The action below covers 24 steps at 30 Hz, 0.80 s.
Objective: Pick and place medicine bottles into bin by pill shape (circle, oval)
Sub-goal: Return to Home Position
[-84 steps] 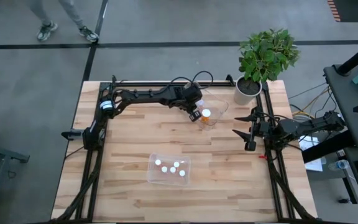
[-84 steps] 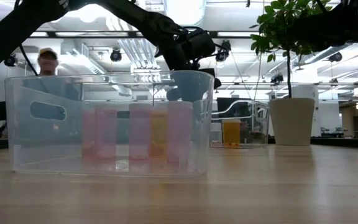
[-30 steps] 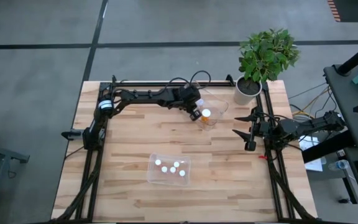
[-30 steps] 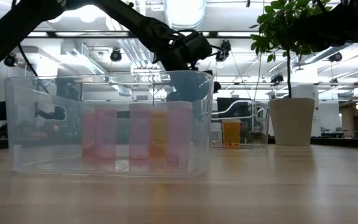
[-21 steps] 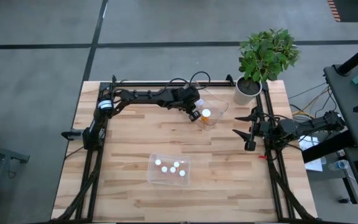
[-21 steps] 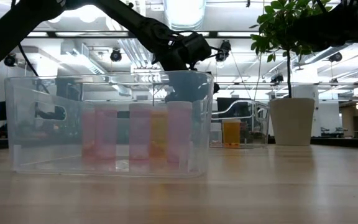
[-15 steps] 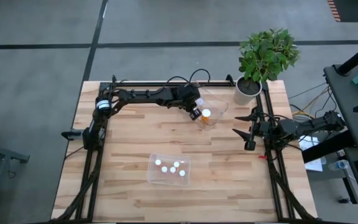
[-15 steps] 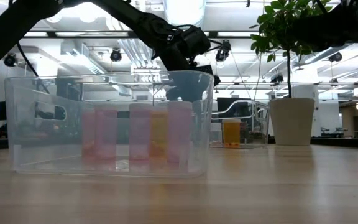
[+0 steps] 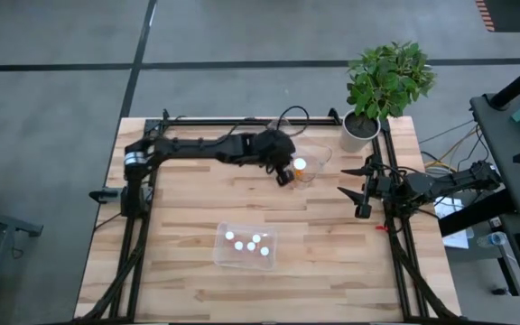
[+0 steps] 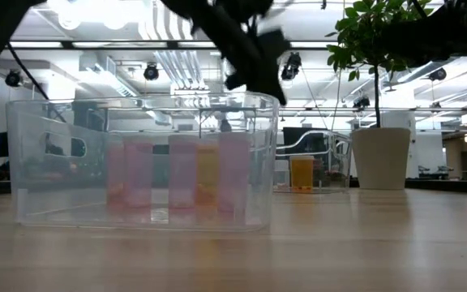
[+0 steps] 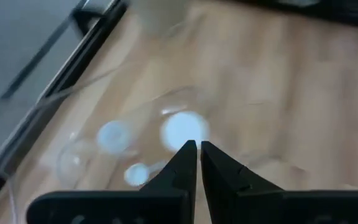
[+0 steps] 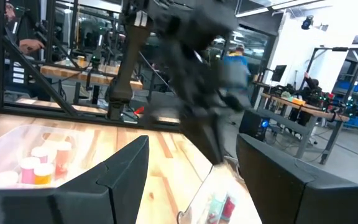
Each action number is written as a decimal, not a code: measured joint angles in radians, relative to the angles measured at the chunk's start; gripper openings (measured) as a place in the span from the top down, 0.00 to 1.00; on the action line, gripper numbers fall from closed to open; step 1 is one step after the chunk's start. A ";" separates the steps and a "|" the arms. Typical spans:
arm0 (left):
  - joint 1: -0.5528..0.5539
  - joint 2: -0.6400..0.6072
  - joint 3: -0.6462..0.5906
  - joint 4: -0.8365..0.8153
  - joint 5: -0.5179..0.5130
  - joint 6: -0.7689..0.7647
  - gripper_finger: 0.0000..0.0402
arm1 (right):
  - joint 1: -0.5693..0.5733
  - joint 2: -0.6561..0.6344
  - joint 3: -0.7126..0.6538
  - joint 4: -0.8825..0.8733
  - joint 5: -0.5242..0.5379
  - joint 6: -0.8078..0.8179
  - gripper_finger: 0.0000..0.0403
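Observation:
Several white-capped medicine bottles (image 9: 247,244) stand upright in the near clear bin (image 9: 224,255); the low view (image 10: 181,178) shows them pinkish and one orange. The far clear bin (image 9: 321,155) holds an orange bottle (image 9: 300,164) on its base. In the left wrist view its white cap (image 11: 184,129) shows with two other caps (image 11: 114,135). My left gripper (image 9: 283,176) is shut and empty, above that bin's left side, with its fingertips (image 11: 197,148) just short of the white cap. My right gripper (image 9: 361,193) waits open at the table's right edge.
A potted plant (image 9: 373,90) stands at the back right corner, close to the right of the far bin. Black frame rails (image 9: 242,120) run along the table's far, left and right sides. Bare wood (image 9: 188,199) lies between the two bins.
My left arm has swung, and its gripper has gone a little toward the table's near edge beside the far bin and risen in the low view, where it is blurred. The bottles and bins have kept still.

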 joint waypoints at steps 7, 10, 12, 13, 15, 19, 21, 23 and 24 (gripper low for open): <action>-0.161 -0.142 -0.101 0.004 0.000 0.115 0.99 | 0.000 0.000 0.000 0.001 -0.001 -0.004 0.42; -0.232 -0.227 -0.199 0.036 0.000 0.157 0.99 | 0.000 0.000 0.000 -0.001 -0.002 -0.010 0.42; -0.280 -0.302 -0.289 0.060 0.000 0.178 0.99 | 0.000 0.000 0.000 -0.001 -0.003 -0.010 0.43; -0.304 -0.344 -0.337 0.085 0.000 0.181 0.99 | 0.000 -0.003 0.000 -0.004 -0.007 -0.012 0.43; -0.346 -0.443 -0.445 0.136 -0.001 0.182 0.99 | 0.001 -0.006 0.000 -0.006 -0.010 -0.012 0.44; -0.413 -0.667 -0.669 0.282 -0.056 0.181 0.99 | 0.001 -0.029 0.000 -0.005 -0.028 -0.025 0.47; -0.429 -0.777 -0.783 0.372 -0.074 0.182 0.99 | 0.001 -0.047 0.000 -0.008 -0.029 -0.031 0.49; -0.434 -0.893 -0.898 0.452 -0.075 0.182 0.99 | 0.001 -0.068 0.000 -0.019 -0.030 -0.038 0.51; -0.434 -0.948 -0.950 0.481 -0.076 0.182 0.99 | 0.001 -0.080 0.000 -0.031 -0.031 -0.038 0.52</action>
